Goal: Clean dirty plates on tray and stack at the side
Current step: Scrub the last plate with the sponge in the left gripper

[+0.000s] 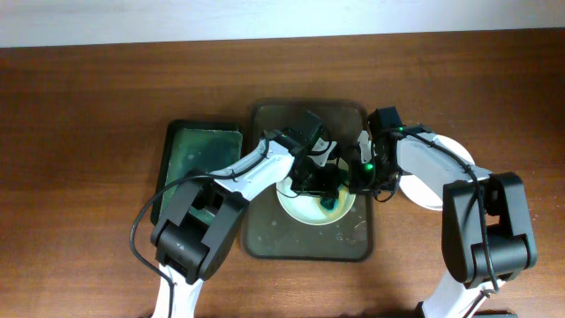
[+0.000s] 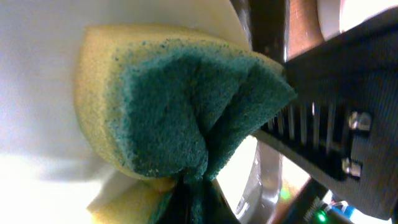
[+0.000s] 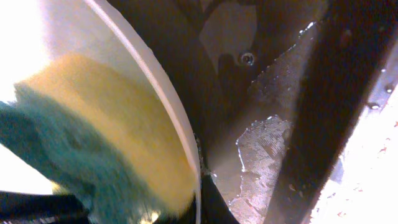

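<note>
The left gripper (image 1: 325, 187) is pressed together on a folded yellow foam sponge with a teal-green scouring face (image 2: 180, 106). The fold is pinched at the lower edge of the left wrist view. The sponge lies against the inner surface of a round shallow white plate (image 1: 305, 210). This plate sits inside the large dark olive-brown rectangular tray (image 1: 265, 221), near the tray's centre. The right gripper (image 1: 364, 172) is positioned over the tray at the right rim of the same plate. The right wrist view shows that rim running down to the bottom edge, and the fingers are closed there. The tray floor beside the plate is wet, with water droplets. A second white plate (image 1: 450, 146) rests on the dark-brown wood-grain tabletop (image 1: 88, 132) just right of the tray, partly covered by the right arm. A smaller, narrower green tray (image 1: 203, 150) lies just left of the tray.
</note>
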Motion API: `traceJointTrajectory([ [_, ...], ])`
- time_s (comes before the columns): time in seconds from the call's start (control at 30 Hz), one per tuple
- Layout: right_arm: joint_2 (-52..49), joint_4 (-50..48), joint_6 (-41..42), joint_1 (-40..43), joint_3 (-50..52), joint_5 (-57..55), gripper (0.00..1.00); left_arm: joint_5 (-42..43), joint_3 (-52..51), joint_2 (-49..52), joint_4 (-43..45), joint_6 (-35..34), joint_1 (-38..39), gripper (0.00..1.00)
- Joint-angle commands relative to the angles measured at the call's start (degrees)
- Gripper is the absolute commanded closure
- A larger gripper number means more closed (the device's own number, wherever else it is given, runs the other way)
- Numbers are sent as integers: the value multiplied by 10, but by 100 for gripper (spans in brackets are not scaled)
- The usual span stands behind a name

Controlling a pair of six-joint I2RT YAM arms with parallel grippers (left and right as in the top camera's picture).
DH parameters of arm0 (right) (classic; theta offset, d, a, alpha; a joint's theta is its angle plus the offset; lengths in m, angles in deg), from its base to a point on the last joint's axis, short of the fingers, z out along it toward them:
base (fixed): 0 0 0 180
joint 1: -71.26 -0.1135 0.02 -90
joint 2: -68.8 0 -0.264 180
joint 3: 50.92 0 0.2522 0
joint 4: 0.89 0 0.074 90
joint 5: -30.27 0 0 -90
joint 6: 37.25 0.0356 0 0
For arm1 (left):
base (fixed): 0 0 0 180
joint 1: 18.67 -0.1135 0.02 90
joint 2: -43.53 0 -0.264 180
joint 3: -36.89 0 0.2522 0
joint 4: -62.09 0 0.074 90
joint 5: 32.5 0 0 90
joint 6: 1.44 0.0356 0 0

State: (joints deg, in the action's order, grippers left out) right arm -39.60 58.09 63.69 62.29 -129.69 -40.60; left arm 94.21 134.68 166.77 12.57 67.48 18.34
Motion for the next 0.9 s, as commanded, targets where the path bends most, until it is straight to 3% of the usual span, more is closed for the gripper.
traceJointTrajectory([
  [0.0, -14, -3, 1, -4, 5, -18, 96, 56, 4, 14, -27, 16, 6, 100],
  [0.03, -14, -3, 1, -4, 5, -18, 96, 32, 4, 14, -44, 13, -5, 100],
  [0.17, -14, -3, 0, -4, 5, -18, 96, -295, 61, 14, -200, -34, -63, 100],
  [0.23, -14, -3, 1, -4, 5, -18, 96, -362, 89, 14, -214, -38, -68, 100],
  [0.47, -14, -3, 0, -4, 5, -18, 96, -376, 172, 6, -281, -59, -41, 100],
  [0.63, -14, -3, 0, -4, 5, -18, 96, -361, 208, -94, -327, -47, -56, 100],
  [0.77, -14, -3, 0, -4, 5, -18, 96, -490, 208, -186, -398, -41, -139, 100],
  [0.87, -14, -5, 0, -4, 5, -18, 96, -509, 186, -190, -414, -39, -240, 100],
])
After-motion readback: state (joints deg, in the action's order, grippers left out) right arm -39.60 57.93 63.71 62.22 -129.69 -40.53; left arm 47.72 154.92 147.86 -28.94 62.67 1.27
